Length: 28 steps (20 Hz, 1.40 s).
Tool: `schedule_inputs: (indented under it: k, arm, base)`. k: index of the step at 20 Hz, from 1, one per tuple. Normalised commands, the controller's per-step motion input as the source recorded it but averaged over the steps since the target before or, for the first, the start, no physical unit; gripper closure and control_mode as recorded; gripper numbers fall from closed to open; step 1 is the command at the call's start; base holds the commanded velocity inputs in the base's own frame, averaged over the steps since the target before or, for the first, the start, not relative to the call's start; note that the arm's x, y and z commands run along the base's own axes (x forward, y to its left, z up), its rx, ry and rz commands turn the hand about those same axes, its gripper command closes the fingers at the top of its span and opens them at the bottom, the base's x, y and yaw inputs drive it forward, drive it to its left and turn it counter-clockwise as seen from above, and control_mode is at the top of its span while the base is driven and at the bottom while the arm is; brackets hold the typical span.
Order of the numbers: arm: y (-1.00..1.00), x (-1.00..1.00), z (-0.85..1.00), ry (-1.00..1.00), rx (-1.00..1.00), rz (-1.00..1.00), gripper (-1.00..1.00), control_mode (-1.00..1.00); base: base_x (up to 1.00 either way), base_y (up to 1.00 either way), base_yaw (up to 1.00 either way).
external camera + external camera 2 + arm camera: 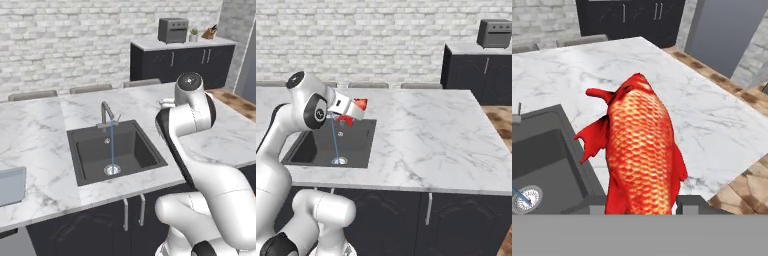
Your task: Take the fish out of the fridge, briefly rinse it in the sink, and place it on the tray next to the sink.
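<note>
A white brick wall backs a kitchen where a white marble counter (45, 135) carries 1 dark grey rectangular sink (116, 150), set near its front edge, with 1 round metal drain (112, 170) and 1 bent grey faucet (106, 113) from which a thin stream of water (112, 145) runs straight down to the drain. The two-finger gripper (354, 109) is clamped on 1 bright red-orange fish with pointed fins (641, 150), its 2 dark tips pressed against the lower body on either side. The fish hangs in the air at the sink's right edge, well to the right of the stream, not visibly under it, so the rinse looks not yet finished. Its scaled body looks small and light, probably stiff enough to hold shape, but likely slippery once wet; a hold across the thick middle seems safer than one on the thin fins or tail. 1 shallow light grey tray with a low rim (12, 186) sits at the counter's left edge, well apart from the sink. On a far dark cabinet stand 1 grey toaster oven (173, 30), 1 small potted plant (193, 34) and 1 knife block (209, 33).
</note>
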Motion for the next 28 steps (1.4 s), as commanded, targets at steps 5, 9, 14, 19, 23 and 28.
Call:
schedule_inputs:
  k: [5,9,14,19,23,28]
  arm:
    - [-0.02,0.65,0.0,0.18,0.02,0.0,1.0,-1.0]
    - [-0.04,1.0,0.0,0.45,0.14,0.03,1.0,-1.0]
    - [-0.25,0.52,-0.29,0.6,0.32,0.2,1.0,-1.0]
    - [-0.48,0.01,-0.85,0.39,0.54,0.18,1.0,-1.0]
    - [0.06,0.0,-0.36,0.05,0.42,0.08,1.0,-1.0]
    - [0.54,-0.02,-0.06,-0.01,0.29,0.12,1.0,-1.0]
  base:
    - [0.16,0.0,0.0]
    - [0.0,0.0,0.0]
    - [0.0,0.0,0.0]
    - [0.0,0.0,0.0]
    - [0.0,0.0,0.0]
    - [0.0,0.0,0.0]
